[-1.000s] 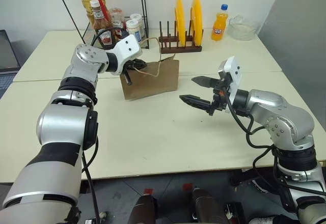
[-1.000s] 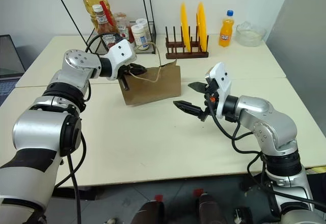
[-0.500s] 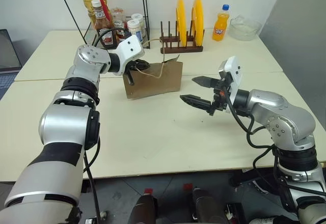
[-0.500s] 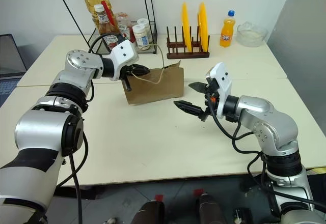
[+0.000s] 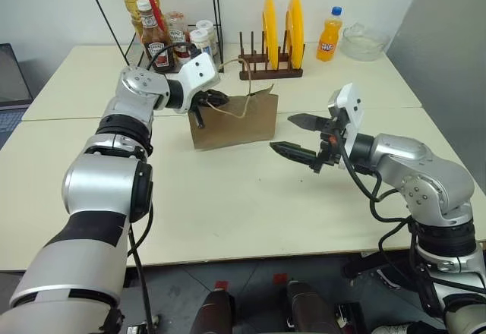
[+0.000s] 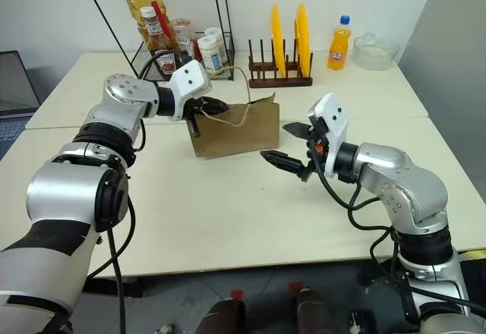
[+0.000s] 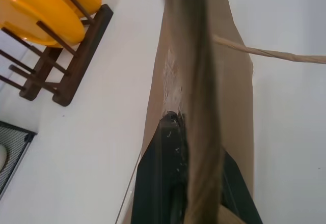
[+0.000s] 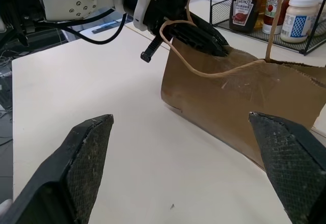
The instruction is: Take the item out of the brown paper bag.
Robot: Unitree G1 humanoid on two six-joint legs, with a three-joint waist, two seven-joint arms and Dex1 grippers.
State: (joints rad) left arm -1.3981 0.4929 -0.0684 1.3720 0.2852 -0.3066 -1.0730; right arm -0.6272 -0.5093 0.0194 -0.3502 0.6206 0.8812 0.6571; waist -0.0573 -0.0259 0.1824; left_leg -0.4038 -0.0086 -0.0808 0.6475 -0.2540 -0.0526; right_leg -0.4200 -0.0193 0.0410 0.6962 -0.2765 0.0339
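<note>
Bare table (image 5: 228, 190) lies before the brown paper bag (image 5: 235, 121) (plate rack (image 5: 269, 64) stands behind).

Back of the table as we saw it

We saw two yellow plates (image 5: 277, 21) upright in a dark rack (image 5: 269, 67), an orange soda (image 5: 328, 35) beside a glass bowl (image 5: 363, 41), and ketchup (image 5: 156, 42) with jars (image 5: 200, 42) in a wire basket (image 8: 220, 11).

Brown paper bag (image 5: 234, 124) matt kraft, creased, thin twisted cord handles (image 5: 241, 100). Table (image 5: 228, 205) smooth matt cream laminate. Plate rack (image 5: 268, 66) dark wood, holding glossy yellow plastic plates (image 5: 268, 20).
</note>
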